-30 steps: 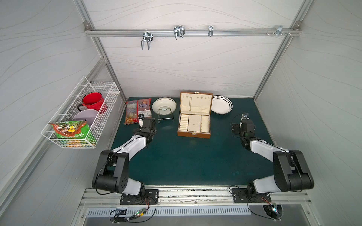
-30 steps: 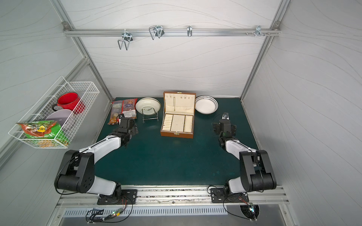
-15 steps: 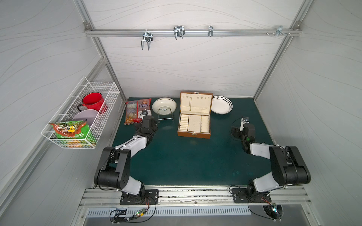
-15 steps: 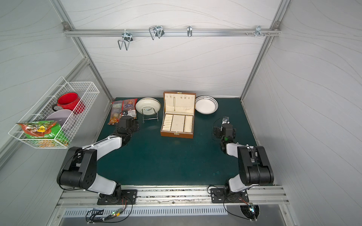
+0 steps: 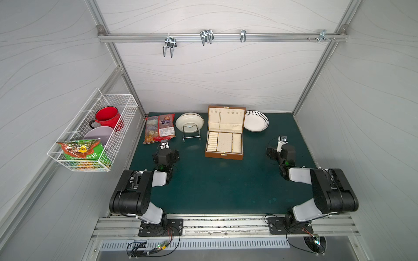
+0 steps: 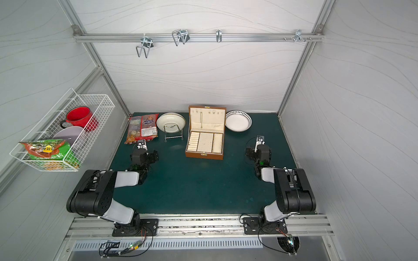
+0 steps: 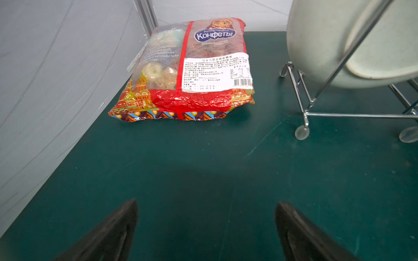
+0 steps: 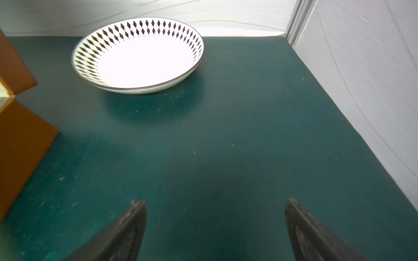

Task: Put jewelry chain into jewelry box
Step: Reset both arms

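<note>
The jewelry box (image 5: 225, 142) (image 6: 205, 144) stands open at the middle back of the green mat, brown with cream lining, lid upright. A thin jewelry chain (image 5: 219, 120) (image 6: 201, 121) hangs straight down the lid's lining from a hook. My left gripper (image 5: 165, 146) (image 7: 207, 205) rests low over the mat, left of the box, facing a candy bag. It is open and holds nothing. My right gripper (image 5: 281, 144) (image 8: 216, 203) sits right of the box, open and holding nothing. The box's brown corner (image 8: 20, 140) shows at the edge of the right wrist view.
A candy bag (image 5: 160, 128) (image 7: 187, 67) lies at the back left, next to a cream plate on a wire stand (image 5: 190, 123) (image 7: 352, 40). A white dotted-rim plate (image 5: 256, 121) (image 8: 138, 54) sits right of the box. A wire basket (image 5: 90, 135) hangs on the left wall.
Both arms have folded back toward their bases and the grippers have settled low over the mat. Both grippers stay open. The box and chain have not moved.
</note>
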Action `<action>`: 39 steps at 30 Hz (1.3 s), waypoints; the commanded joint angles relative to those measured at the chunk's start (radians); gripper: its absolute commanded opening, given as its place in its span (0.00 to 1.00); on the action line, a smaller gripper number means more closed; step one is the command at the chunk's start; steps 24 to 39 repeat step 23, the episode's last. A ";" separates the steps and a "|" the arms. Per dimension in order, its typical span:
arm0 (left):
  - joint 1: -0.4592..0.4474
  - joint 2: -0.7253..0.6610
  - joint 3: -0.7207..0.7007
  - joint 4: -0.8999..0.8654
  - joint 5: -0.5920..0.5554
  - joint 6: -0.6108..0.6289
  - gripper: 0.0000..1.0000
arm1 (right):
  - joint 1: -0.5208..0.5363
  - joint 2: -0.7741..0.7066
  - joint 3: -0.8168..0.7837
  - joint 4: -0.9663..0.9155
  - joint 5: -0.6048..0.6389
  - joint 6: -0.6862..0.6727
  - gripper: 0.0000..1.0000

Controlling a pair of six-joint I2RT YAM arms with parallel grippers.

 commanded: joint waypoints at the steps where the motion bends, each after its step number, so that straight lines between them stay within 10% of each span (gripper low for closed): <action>1: 0.024 0.010 0.008 0.101 0.130 -0.006 1.00 | -0.019 0.035 -0.050 0.173 -0.043 0.011 0.99; 39: 0.036 0.010 0.022 0.090 0.239 0.018 1.00 | -0.039 0.035 0.009 0.051 -0.116 0.011 0.99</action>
